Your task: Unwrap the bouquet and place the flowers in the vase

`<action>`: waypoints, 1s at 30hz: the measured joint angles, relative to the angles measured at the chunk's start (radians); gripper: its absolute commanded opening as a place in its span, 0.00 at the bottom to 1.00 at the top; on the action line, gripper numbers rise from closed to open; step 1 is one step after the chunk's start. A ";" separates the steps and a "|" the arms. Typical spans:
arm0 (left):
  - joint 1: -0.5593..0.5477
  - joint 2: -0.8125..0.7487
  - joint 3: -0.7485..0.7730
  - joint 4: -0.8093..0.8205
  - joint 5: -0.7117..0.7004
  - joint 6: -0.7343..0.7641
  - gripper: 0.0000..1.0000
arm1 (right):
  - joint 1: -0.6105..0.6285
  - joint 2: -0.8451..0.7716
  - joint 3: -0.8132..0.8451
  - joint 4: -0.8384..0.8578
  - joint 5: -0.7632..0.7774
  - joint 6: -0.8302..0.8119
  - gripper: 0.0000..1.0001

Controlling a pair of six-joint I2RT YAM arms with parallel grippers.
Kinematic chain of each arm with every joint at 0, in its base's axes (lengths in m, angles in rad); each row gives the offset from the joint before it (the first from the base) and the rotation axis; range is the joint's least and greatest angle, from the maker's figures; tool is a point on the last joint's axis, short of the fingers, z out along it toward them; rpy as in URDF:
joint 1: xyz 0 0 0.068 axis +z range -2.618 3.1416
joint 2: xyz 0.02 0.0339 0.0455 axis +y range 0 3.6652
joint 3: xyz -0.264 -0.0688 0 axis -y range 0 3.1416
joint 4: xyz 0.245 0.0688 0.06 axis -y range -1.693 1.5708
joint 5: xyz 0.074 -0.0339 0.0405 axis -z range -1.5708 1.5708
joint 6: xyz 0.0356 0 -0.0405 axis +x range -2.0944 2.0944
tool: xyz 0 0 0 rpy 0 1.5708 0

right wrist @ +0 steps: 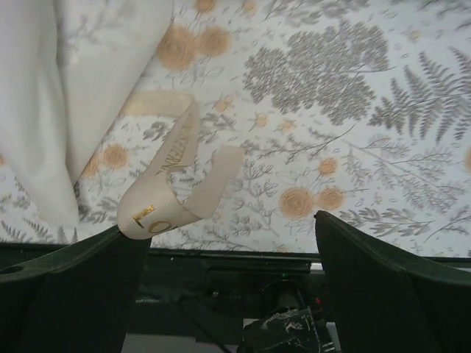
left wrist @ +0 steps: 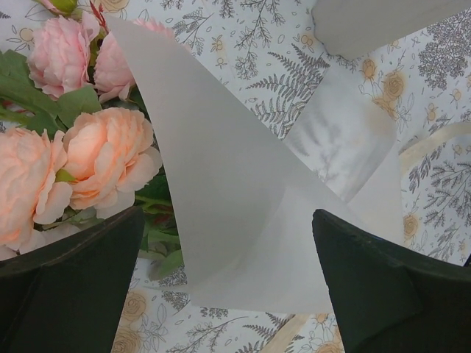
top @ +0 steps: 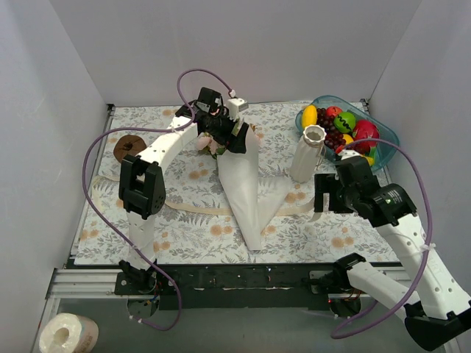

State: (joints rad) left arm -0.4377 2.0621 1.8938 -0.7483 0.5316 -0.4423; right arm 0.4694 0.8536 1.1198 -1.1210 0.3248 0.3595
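Right wrist view: cream ribbon (right wrist: 173, 184) looped on floral cloth (right wrist: 331, 88), gold lettering, only "LO" legible. Top view: bouquet (top: 246, 193) at centre, long axis up-down in frame, cone tip toward lower edge, pink and peach roses (left wrist: 96, 162) at upper end. Translucent matte paper (left wrist: 221, 184), partly unfurled. Ribbed white vase (top: 309, 153) upright, right of centre. Left gripper (left wrist: 228, 228), right gripper (right wrist: 228, 243) spread wide, holding nothing.
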 measured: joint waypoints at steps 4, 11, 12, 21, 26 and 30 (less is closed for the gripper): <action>0.000 0.004 0.000 0.005 -0.001 0.000 0.98 | 0.000 0.046 -0.031 -0.026 -0.147 -0.017 0.98; -0.003 0.003 -0.023 0.031 -0.002 -0.001 0.92 | 0.000 0.103 0.087 -0.113 -0.168 -0.014 0.98; -0.005 0.003 -0.028 0.031 -0.002 -0.003 0.90 | 0.000 0.103 0.107 -0.115 -0.163 -0.009 0.98; -0.028 0.003 -0.036 0.035 0.000 0.000 0.57 | -0.001 0.037 0.127 -0.076 -0.178 0.027 0.98; -0.034 0.014 -0.016 0.026 0.005 0.001 0.17 | -0.003 0.005 0.070 -0.024 -0.225 0.034 0.98; -0.034 0.024 0.002 0.023 0.006 0.013 0.04 | -0.003 -0.003 0.056 0.008 -0.243 0.036 0.98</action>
State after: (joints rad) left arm -0.4717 2.0857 1.8954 -0.7254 0.5381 -0.4294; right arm 0.4660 0.8501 1.1759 -1.1130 0.0814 0.3958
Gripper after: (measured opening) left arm 0.087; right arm 0.982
